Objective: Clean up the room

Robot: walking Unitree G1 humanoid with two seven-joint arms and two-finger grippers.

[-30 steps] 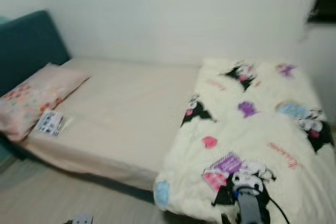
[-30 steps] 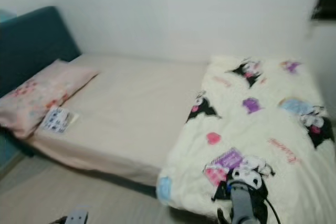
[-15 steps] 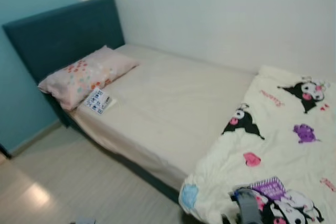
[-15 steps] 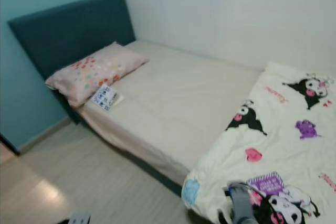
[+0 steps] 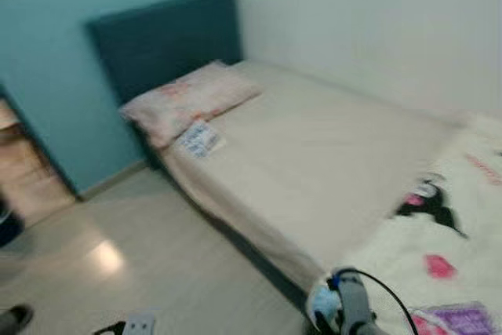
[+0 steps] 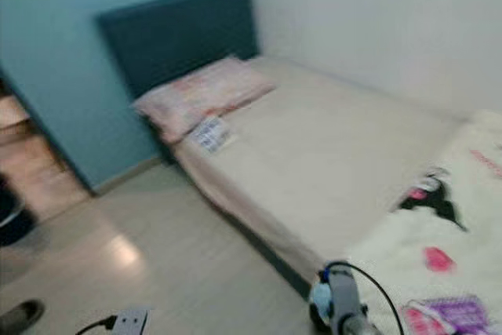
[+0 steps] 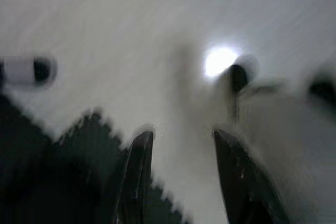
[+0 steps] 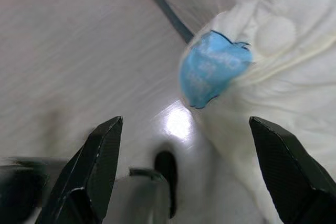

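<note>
From my left eye, blurred, I see the bed (image 5: 314, 162) running from 10 o'clock toward 4 o'clock, with a dark teal headboard (image 5: 161, 37) against a blue wall (image 5: 55, 76). A pink pillow (image 5: 188, 100) lies by the headboard, and a small printed card (image 5: 200, 139) rests just beside it near the mattress edge; its writing is too blurred to read. The white cartoon blanket (image 5: 439, 256) covers the bed's foot at 4 o'clock. My right arm (image 5: 349, 307) rises at 5 o'clock.

My right eye adds part of my left arm with its cable (image 6: 129, 321) at 7 o'clock.

My left wrist shows my left end effector (image 7: 178, 182) with fingers slightly parted, holding nothing, above pale floor.

My right wrist shows my right end effector (image 8: 191, 182) spread wide and empty, by the blanket's hanging corner with a blue patch (image 8: 212, 69).
</note>
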